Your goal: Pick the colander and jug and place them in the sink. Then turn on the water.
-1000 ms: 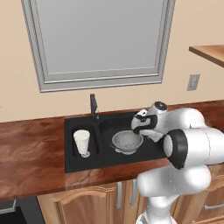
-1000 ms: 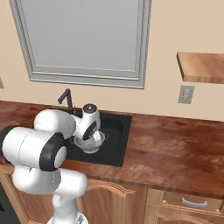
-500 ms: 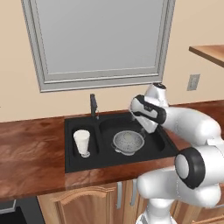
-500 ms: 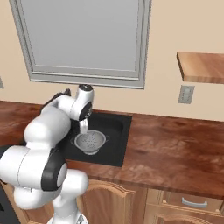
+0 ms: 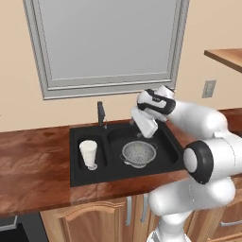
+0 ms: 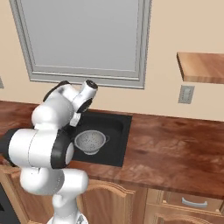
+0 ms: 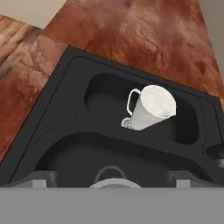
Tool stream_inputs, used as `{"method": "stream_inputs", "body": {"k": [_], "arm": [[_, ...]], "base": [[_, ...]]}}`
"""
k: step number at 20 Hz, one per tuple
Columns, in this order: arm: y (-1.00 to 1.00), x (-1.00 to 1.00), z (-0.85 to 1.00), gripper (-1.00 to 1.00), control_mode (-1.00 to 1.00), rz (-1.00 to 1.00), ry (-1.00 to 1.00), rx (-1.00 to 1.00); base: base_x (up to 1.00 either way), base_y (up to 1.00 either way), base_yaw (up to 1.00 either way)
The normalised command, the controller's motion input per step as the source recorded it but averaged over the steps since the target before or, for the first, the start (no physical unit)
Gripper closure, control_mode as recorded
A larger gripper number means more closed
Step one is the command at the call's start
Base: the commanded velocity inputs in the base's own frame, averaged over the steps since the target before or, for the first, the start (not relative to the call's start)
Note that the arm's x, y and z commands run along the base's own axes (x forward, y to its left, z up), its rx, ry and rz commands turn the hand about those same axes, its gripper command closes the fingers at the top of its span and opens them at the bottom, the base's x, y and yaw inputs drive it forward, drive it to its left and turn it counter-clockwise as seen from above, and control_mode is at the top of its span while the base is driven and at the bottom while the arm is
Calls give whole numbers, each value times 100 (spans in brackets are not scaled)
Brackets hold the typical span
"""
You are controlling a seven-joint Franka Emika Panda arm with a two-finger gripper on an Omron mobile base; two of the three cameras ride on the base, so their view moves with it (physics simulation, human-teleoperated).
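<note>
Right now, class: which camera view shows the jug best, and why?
The hand view: the jug stands whole in the sink's small basin, loop handle and open rim plain. The left base view shows it smaller, upright, handle not discernible. In the right base view the arm covers that basin.

Jug fills small basin; colander occupies large basin middle.

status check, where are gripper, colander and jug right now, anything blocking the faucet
Gripper open, empty, above sink. Colander in large basin, jug upright in small basin. Faucet off, nothing blocking it.
</note>
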Motion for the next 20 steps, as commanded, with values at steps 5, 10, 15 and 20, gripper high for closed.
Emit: {"method": "stream_inputs", "body": {"k": [5, 10, 15, 20], "arm": [[34, 41, -29, -100, -100, -31, 0, 37], [21, 55, -33, -100, -100, -32, 0, 35], [16, 70, -14, -100, -100, -3, 2, 19], [1, 70, -5, -100, -100, 4, 1, 24]], "base": [[0, 0, 0], [0, 0, 0], [0, 0, 0], [0, 0, 0]]}}
